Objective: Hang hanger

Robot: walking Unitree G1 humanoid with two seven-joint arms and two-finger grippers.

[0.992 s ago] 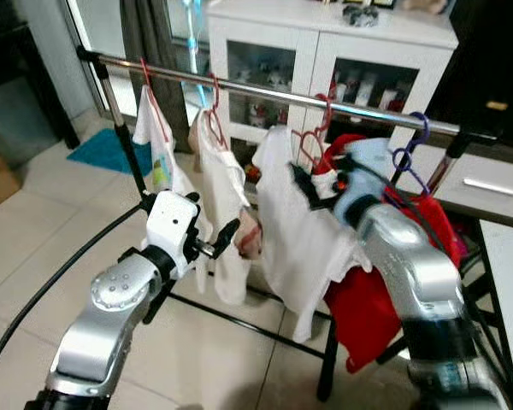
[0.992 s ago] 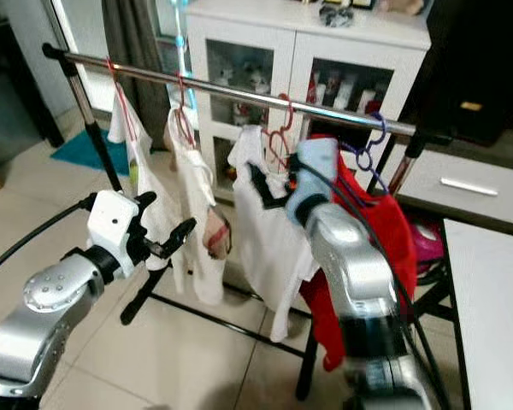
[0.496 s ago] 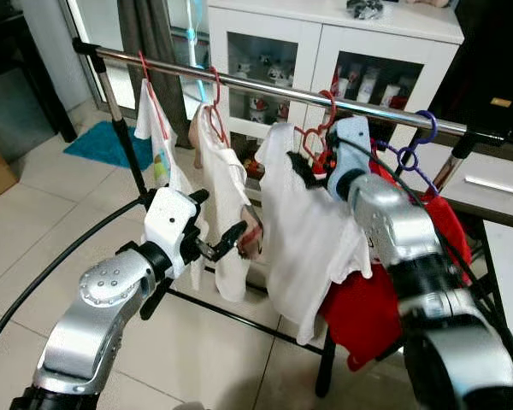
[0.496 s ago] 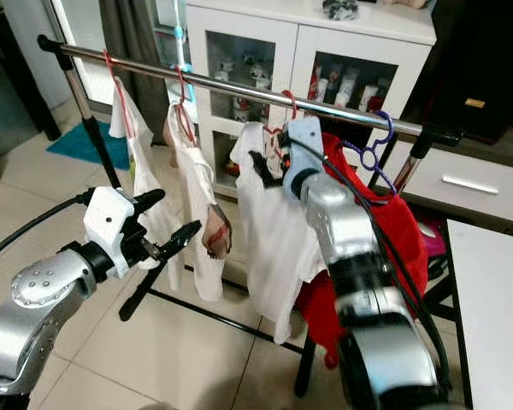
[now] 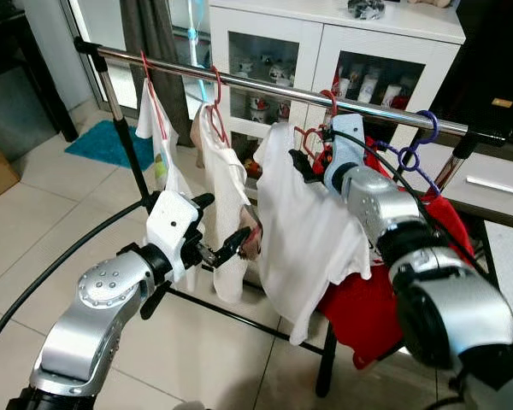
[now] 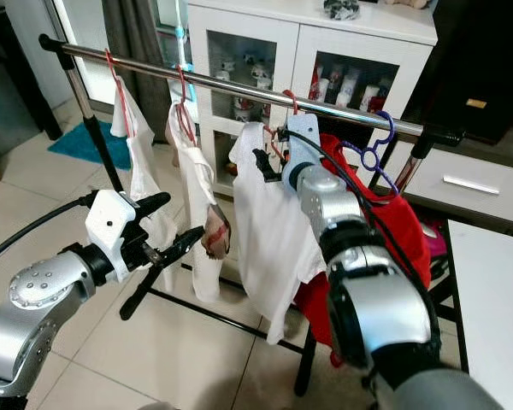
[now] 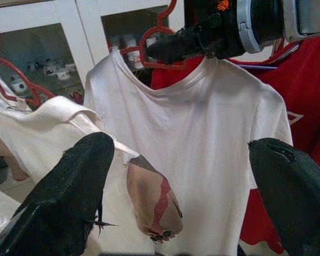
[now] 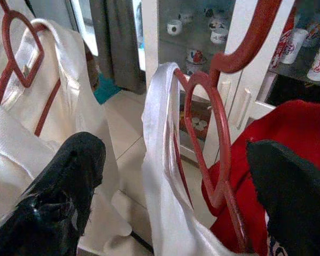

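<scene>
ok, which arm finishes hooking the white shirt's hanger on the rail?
Right. Its claw is up at the red hanger just under the rail; the left claw hangs low, open, in front of the shirts.

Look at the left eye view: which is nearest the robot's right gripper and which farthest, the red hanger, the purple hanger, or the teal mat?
1. Red hanger, right at the right gripper.
2. Purple hanger, on the rail's right end.
3. Teal mat, on the floor at far left.

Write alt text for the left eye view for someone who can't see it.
The robot's right tool reaches up to a red hanger carrying a white T-shirt at a steel clothes rail. The left tool hovers open lower down, near other hung white garments.
</scene>
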